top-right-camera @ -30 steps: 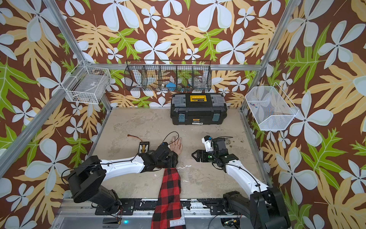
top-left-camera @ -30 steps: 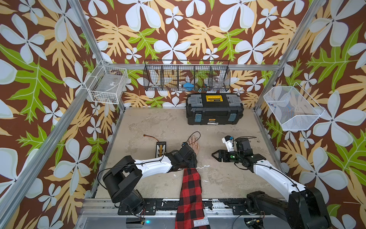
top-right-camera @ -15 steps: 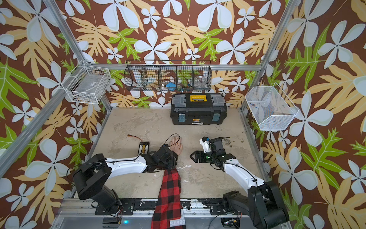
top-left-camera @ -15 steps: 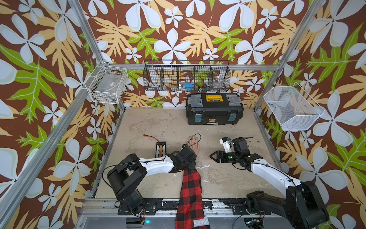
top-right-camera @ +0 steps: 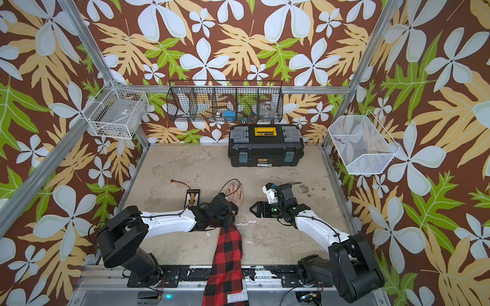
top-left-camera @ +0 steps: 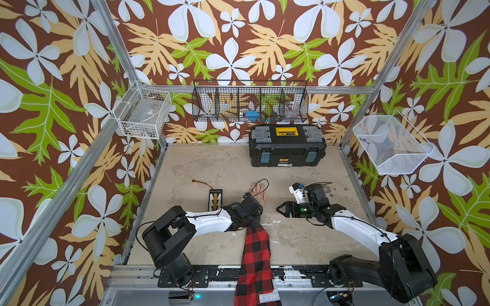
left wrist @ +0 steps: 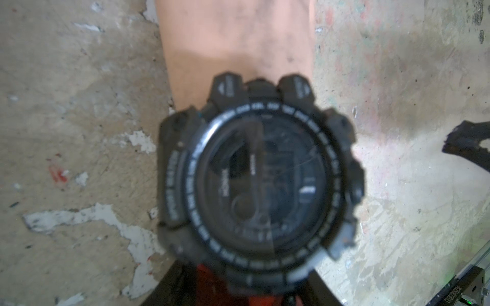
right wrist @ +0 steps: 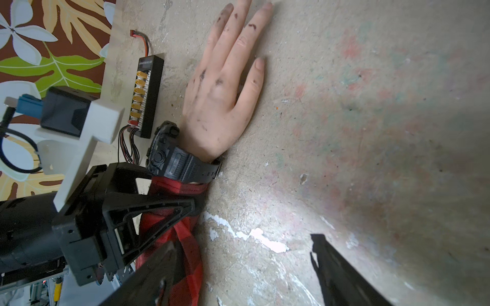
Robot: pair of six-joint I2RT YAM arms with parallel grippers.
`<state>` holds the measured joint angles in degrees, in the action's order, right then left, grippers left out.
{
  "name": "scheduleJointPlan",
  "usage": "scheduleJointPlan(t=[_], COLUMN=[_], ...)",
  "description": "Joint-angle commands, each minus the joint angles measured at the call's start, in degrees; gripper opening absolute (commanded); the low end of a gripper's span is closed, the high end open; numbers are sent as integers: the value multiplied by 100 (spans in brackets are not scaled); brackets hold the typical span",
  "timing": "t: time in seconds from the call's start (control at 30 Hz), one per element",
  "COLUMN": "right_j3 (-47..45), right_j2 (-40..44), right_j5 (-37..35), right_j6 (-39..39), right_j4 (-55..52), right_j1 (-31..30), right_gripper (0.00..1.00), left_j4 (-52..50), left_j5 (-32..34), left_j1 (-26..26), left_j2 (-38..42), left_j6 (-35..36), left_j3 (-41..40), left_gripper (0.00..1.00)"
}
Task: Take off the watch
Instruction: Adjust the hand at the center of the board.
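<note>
Since the frame a second earlier, the right claw [top-left-camera: 279, 209] had shifted nearer the hand [right wrist: 220, 100], while the left claw [right wrist: 172, 188] remained over the wrist. The watch [left wrist: 259, 180], all black, sat strapped on that wrist, between the hand lying palm-down on the desk [top-left-camera: 212, 164] and the cuff of a red-and-black checked sleeve [top-left-camera: 256, 254]. The left claw's jaws stood part-way apart on either side of the cuff, just beside the watch; whether they gripped anything could not be told. The right claw was spread wide and empty, near the hand. Dial lettering was too blurred to read; a sleeve label [top-left-camera: 269, 298] read "OBER'S".
</note>
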<state>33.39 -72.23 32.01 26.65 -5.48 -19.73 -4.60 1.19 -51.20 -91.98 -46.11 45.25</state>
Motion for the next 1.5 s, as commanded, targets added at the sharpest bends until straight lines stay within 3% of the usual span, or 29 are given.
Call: scheduleJointPlan(t=[0.0, 0.7, 1.47], right_j3=[-5, -697, -330], right_j2=[23, -515, -3053], right_j5=[110, 1161, 1403], right_j6=[134, 1699, 3796], right_j4=[288, 3350, 6874], right_j1=[-14, -30, -488], right_gripper=[83, 88, 89], left_j4=[167, 479, 566], left_j5=[26, -184, -216], left_j1=[-13, -12, -13], left_j2=[122, 571, 1024], left_j6=[67, 49, -12], left_j3=[-23, -228, -446], left_gripper=[44, 38, 35])
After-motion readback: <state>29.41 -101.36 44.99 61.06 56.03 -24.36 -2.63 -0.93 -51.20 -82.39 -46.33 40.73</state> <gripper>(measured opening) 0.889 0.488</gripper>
